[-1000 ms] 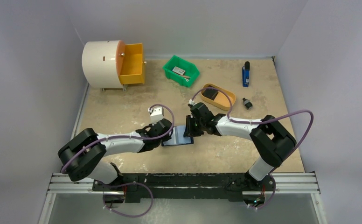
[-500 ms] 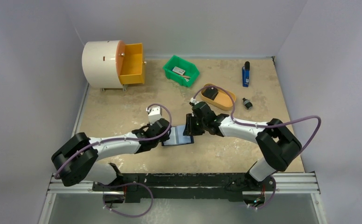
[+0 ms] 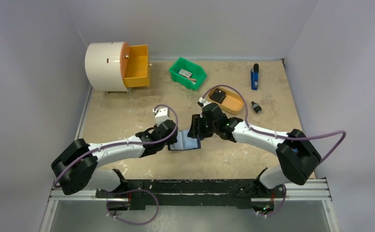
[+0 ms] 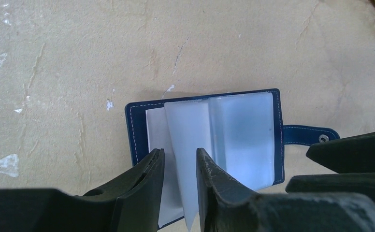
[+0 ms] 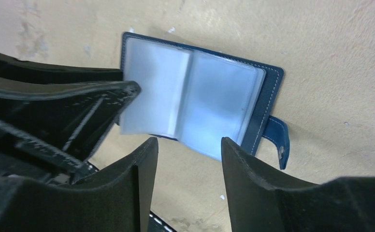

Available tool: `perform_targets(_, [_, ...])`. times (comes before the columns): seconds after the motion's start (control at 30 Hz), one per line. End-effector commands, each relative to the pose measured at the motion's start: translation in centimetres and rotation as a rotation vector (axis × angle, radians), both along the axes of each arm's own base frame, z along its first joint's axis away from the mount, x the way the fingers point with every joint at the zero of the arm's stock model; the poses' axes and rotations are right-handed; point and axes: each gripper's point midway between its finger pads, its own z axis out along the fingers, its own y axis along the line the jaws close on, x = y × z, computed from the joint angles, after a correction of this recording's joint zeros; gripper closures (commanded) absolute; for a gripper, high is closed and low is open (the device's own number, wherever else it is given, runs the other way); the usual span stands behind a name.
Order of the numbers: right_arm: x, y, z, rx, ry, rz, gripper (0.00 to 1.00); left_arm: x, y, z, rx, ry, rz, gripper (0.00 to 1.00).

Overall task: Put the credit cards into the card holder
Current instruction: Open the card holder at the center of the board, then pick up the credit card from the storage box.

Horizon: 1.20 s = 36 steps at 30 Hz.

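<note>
Although the overhead camera hides much of the middle of the table [image 3: 127,111] under the two wrists, the wrist cameras fill the gap. The left gripper [image 4: 179,153] hangs over the near left part of the card holder [image 4: 246,130] with its jaws a narrow way apart. One cloudy plastic sleeve [image 4: 188,140] stands up between them without being pinched, its lower end cut off by the frame. The card holder lies open and flat at the table's centre, its snap tab [image 4: 304,134] on the right gripper's side. Whether any sleeve holds a card cannot be made out through the frosted plastic. Over that right side the right gripper [image 5: 189,142] hovers with jaws spread wide, clear of the sleeves. Compared with a second ago, both pairs of jaws stand wider, the right elbow has swung outward, and the card holder has not moved.
</note>
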Motion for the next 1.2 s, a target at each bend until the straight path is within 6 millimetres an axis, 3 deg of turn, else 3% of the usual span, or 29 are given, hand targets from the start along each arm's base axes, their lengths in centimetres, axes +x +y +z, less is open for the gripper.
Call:
perform_targets(0.0, [1.3,0.8,4.4,0.065,-0.091,-0.001,0.46,1.0,-1.6,2.9,-0.059,-0.057,-0.028,0.70])
perform_targets(0.07, [1.0,0.8,5.6,0.091,-0.085,-0.004,0.45,1.1,-1.7,3.3,-0.064,-0.064,-0.026,0.70])
perform_targets(0.17, [2.8,-0.8,8.2,0.069,-0.176,-0.091,0.45,1.2,-1.2,3.8,-0.055,-0.075,-0.005,0.70])
perform_targets(0.27, [6.0,-4.6,10.5,0.043,-0.228,-0.274,0.44,1.2,0.2,4.2,-0.024,-0.091,0.041,0.69])
perform_targets(0.4, [10.5,-10.1,12.0,0.071,-0.254,-0.515,0.35,1.2,2.0,5.7,-0.023,-0.139,0.096,0.64])
perform_targets(0.6, [16.2,-14.2,10.9,0.147,-0.192,-0.667,0.26,1.2,2.3,8.1,-0.073,-0.191,0.103,0.61])
perform_targets(0.83, [20.2,-15.8,9.3,0.164,-0.214,-0.765,0.21,1.1,-4.4,10.3,-0.296,-0.195,-0.114,0.62])
perform_targets(1.0, [21.7,-16.7,7.9,0.134,-0.194,-0.804,0.20,1.3,-6.6,7.9,-0.291,-0.138,-0.171,0.65])
perform_targets(1.17, [22.4,-17.4,6.6,0.118,-0.163,-0.806,0.26,1.2,-5.5,4.4,-0.209,-0.086,-0.136,0.70])
